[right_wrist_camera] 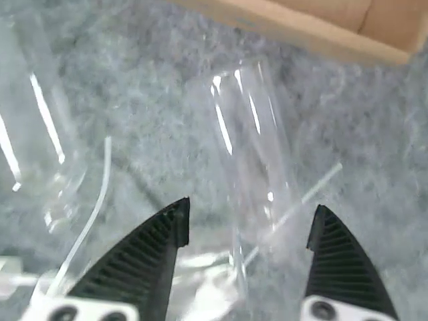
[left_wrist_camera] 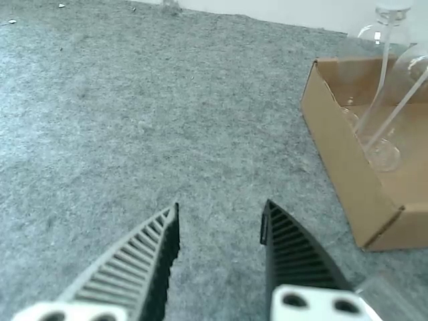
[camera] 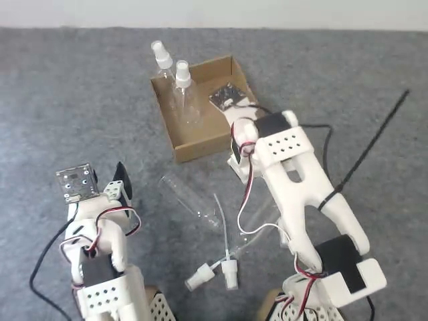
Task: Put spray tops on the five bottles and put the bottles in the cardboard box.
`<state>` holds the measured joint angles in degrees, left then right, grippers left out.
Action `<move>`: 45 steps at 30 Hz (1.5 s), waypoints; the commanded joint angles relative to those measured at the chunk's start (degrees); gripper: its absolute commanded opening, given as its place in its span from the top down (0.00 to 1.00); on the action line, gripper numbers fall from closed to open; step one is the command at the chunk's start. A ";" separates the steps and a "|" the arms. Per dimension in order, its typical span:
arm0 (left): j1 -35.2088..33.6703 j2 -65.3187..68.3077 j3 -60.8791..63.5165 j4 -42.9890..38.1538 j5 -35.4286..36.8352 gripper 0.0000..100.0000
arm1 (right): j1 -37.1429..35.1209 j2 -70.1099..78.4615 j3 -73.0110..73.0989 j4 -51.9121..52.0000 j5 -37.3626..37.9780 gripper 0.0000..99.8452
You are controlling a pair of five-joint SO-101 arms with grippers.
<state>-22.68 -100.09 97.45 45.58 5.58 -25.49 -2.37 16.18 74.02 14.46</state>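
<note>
The cardboard box (camera: 200,137) sits at the back centre with two clear bottles (camera: 182,83) standing in it, both wearing white spray tops. My right gripper (camera: 237,160) hangs just in front of the box, open, its fingers (right_wrist_camera: 164,231) either side of a bare clear bottle (right_wrist_camera: 251,134) lying on the carpet without touching it. Another bare bottle (camera: 190,197) lies further left. Two loose spray tops (camera: 229,273) with thin tubes lie near the front. My left gripper (camera: 119,182) (left_wrist_camera: 221,217) is open and holds nothing, low over the carpet left of the box (left_wrist_camera: 348,154).
Grey carpet (camera: 80,100) covers the whole table. A black cable (camera: 374,147) trails off to the right of the right arm. A loose tube (right_wrist_camera: 87,214) lies beside the right gripper's finger.
</note>
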 commanded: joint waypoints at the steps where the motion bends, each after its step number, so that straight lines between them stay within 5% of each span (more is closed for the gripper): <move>1: 0.09 -0.62 -0.66 -1.14 0.70 0.81 | -0.66 -3.30 4.84 -9.63 -0.18 0.75; 11: 0.09 -0.62 -0.66 -1.14 0.70 0.81 | -0.84 -2.07 13.71 -22.37 5.54 0.75; 23: -0.18 -0.62 -0.66 -1.14 0.70 0.81 | -0.13 3.30 11.69 -22.73 6.07 0.91; 40: -0.09 -0.62 -0.66 -1.14 0.70 0.81 | 6.29 -7.96 7.82 -15.16 10.20 0.91; 45: -0.09 -0.62 -0.66 -1.14 0.70 0.81 | 9.54 -10.86 7.91 -14.55 4.40 0.91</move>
<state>-22.68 -100.09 97.45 45.58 5.58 -18.02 -8.88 27.60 58.81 22.64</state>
